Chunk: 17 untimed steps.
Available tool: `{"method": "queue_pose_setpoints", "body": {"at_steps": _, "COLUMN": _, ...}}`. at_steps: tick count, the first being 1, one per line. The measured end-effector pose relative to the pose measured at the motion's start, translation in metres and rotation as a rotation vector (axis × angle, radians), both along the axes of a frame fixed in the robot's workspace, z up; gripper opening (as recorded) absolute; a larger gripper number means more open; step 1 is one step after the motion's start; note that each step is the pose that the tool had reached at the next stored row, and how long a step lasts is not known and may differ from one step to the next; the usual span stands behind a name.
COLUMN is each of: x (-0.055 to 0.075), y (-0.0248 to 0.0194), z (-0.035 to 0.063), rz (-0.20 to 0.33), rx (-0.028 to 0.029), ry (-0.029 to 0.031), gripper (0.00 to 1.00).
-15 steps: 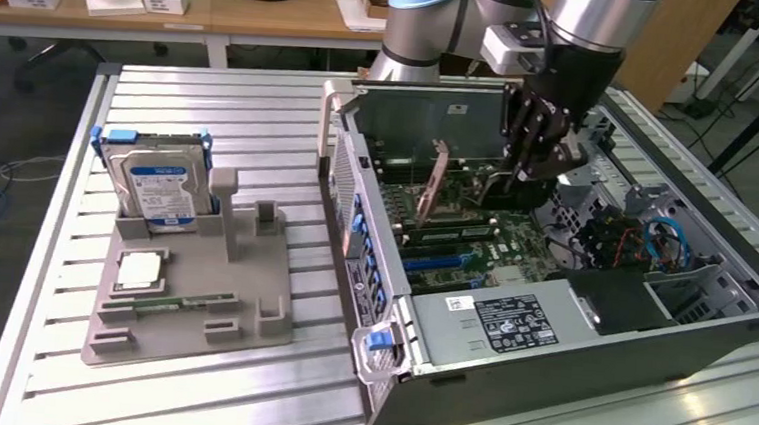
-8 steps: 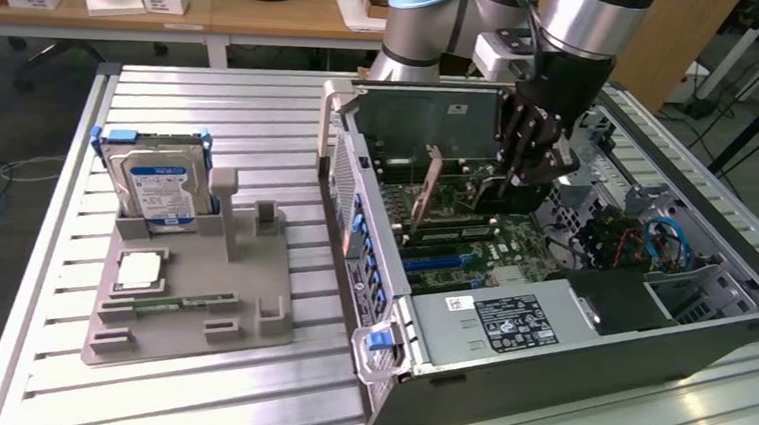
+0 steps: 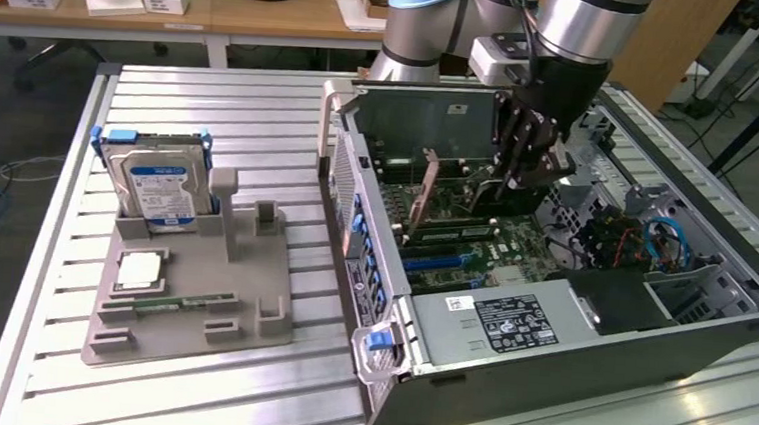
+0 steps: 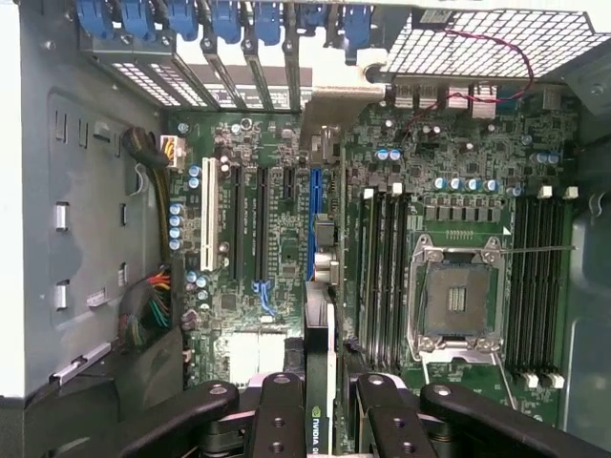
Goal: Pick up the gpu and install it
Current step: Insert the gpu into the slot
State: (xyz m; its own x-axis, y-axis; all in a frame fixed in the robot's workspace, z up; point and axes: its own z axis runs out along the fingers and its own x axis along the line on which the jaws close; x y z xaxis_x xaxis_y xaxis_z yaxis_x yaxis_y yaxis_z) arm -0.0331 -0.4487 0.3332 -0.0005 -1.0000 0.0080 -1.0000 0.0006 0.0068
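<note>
Gpu [image 4: 318, 382] is in my gripper [image 4: 318, 405]; wrist view shows the card edge-on, lower centre of frame, pinched between my fingers [image 4: 277, 420], one pad each side of the thin board; green-on-black logo readable on the edge betw. the pads. Card's long axis runs straight away from the fingers, up the frame, in line w/ the blue slot [image 4: 314, 224] at mid-frame; card sits over that slot, not over the white slot [image 4: 206, 224] or the black slots to its left in the frame. Whether the bottom edge is already in the connector: can't tell from here. Ext. view: gripper [image 3: 527, 168] is down inside the open pc case [image 3: 586, 327], upper centre of frame, over the motherboard [image 3: 484, 250]; a thin card stands on edge beside it, nr the case's rear wall. Judgement: the relation that matters is card edge vs blue slot; both look parallel and roughly co-linear, bracket end toward the blue latches [image 4: 229, 19] at top of wrist frame. CPU socket [image 4: 456, 296] right of centre, well apart from the card. Outside the case, ext. view left: grey fixture [image 3: 193, 300] w/ hard drive [image 3: 160, 192] upright and memory stick [image 3: 166, 305] lying flat; both untouched, well apart from me.
</note>
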Motion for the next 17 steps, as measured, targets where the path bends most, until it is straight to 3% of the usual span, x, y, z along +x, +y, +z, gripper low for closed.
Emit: {"method": "queue_pose_setpoints", "body": {"at_steps": 17, "x": -0.0023, "y": -0.0049, "z": -0.0058, "rz": 0.0, "rx": -0.0006, "ry": 0.0, "gripper": 0.26}}
